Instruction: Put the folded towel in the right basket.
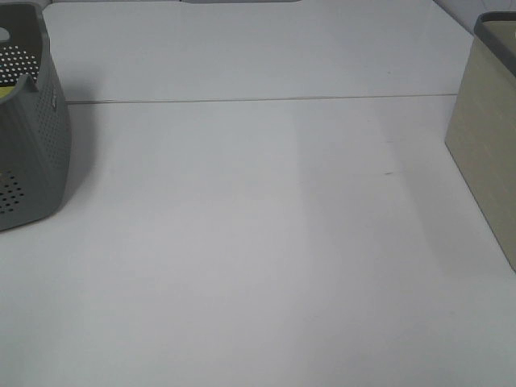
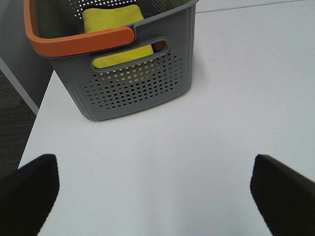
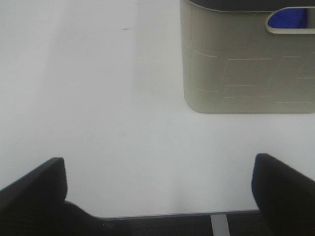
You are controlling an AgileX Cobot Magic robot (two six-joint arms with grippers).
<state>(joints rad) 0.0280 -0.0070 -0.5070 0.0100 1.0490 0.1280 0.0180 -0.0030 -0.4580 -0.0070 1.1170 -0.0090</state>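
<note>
Folded yellow towel (image 2: 115,22) sits in grey perforated plastic basket (image 2: 138,83) w/ orange handle; beige right basket (image 3: 246,64) waits. Both grippers, left (image 2: 152,191) and right (image 3: 157,191), spread wide, empty. Pickup not begun; next, I judge, left reaches in.

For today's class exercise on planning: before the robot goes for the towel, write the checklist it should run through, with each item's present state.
1. Yellow towel found in the grey basket: ok.
2. Left hand open and empty: ok.
3. Right hand open and empty: ok.
4. Orange handle clear of the towel: ok, it lies folded down along the rim.
5. Beige basket has room: cannot tell; something blue inside.
</note>
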